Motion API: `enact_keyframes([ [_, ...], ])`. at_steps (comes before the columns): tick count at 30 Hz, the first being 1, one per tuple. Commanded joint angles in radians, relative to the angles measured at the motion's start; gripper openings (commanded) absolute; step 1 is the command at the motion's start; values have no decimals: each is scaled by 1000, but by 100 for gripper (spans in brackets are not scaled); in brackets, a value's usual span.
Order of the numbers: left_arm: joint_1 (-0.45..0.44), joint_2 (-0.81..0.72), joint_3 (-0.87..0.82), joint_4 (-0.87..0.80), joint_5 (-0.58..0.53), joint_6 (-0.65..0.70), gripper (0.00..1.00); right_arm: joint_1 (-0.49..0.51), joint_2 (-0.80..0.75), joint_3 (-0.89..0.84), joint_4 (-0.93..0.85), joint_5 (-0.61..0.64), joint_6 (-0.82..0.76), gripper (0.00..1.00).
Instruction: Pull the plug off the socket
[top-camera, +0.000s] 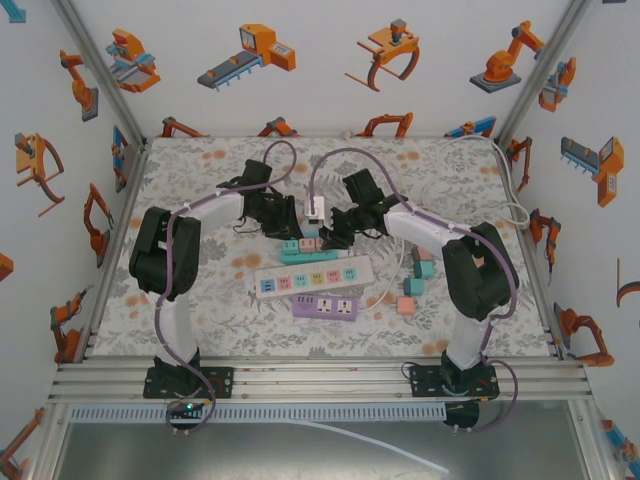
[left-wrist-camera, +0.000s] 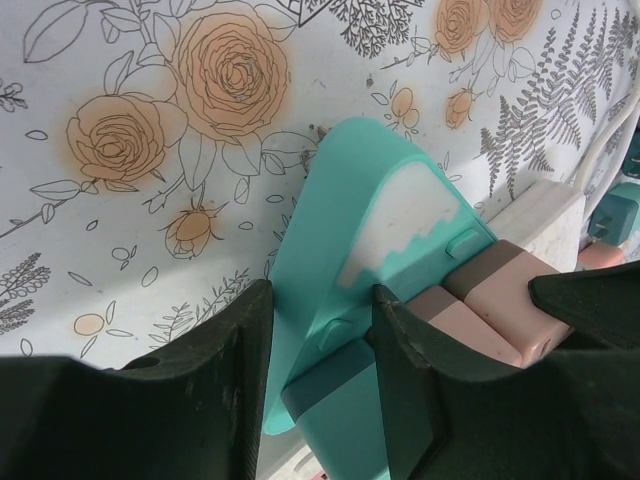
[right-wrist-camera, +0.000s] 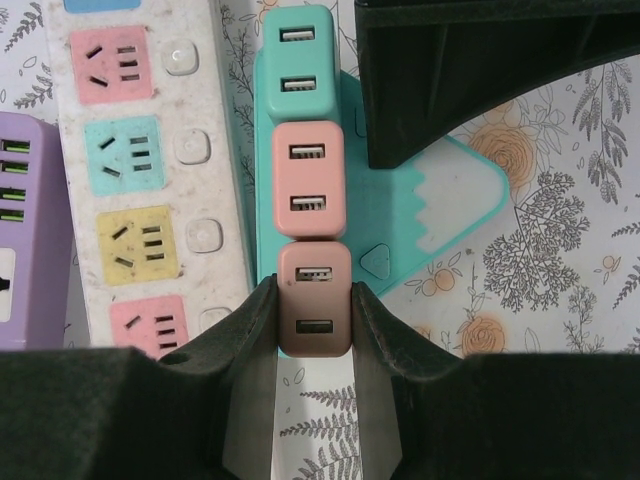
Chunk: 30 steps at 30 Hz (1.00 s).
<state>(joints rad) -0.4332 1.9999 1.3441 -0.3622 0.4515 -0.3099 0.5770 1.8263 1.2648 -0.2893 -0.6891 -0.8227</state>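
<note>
A teal power strip (top-camera: 300, 256) (right-wrist-camera: 420, 210) lies on the floral mat and carries three USB plugs in a row: teal (right-wrist-camera: 296, 60), pink (right-wrist-camera: 308, 180) and brown (right-wrist-camera: 315, 310). My right gripper (right-wrist-camera: 313, 295) (top-camera: 335, 238) is shut on the brown plug at the strip's end, one finger on each side. At the opposite end, my left gripper (left-wrist-camera: 320, 300) (top-camera: 283, 232) is opening at the strip (left-wrist-camera: 385, 200) beside the teal plug (left-wrist-camera: 345, 430). The brown plug (left-wrist-camera: 500, 265) still sits on the strip, in line with the pink one (left-wrist-camera: 480, 320).
A white power strip (top-camera: 310, 279) (right-wrist-camera: 150, 170) lies right alongside the teal one, with a purple strip (top-camera: 325, 307) (right-wrist-camera: 25, 220) nearer the bases. My right gripper's white camera (top-camera: 316, 210) with a cable is just behind. Loose plugs (top-camera: 420, 265) lie to the right.
</note>
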Motion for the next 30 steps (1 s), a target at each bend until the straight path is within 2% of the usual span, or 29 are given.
enact_keyframes([
  [1, -11, 144, -116, -152, -239, 136, 44, 1, -73, -15, -1, -51, -12, 37],
  [5, -11, 115, -113, -123, -163, 134, 47, 10, -24, 5, -90, -37, -85, 56],
  [8, -14, 106, -119, -104, -153, 100, 48, 18, 10, 18, -117, -12, -102, 59],
  [10, -16, 106, -123, -88, -134, 84, 49, 18, 30, 23, -114, -7, -97, 53],
  [13, -22, 111, -120, -75, -97, 88, 51, 23, 55, 43, -114, -1, -83, 34],
  [14, -26, 113, -118, -70, -78, 90, 53, 27, 58, 47, -110, 5, -80, 31],
  [18, -34, 140, -98, -60, -14, 86, 67, 36, 66, 59, -94, 20, -82, 26],
  [19, -37, 151, -91, -60, -6, 78, 67, 36, 68, 65, -95, 21, -82, 24],
  [22, -45, 174, -81, -61, -7, 59, 68, 38, 73, 79, -97, 23, -84, 22],
  [30, -55, 225, -84, -143, -137, 44, 58, 43, 50, 135, -113, -12, -78, 13],
])
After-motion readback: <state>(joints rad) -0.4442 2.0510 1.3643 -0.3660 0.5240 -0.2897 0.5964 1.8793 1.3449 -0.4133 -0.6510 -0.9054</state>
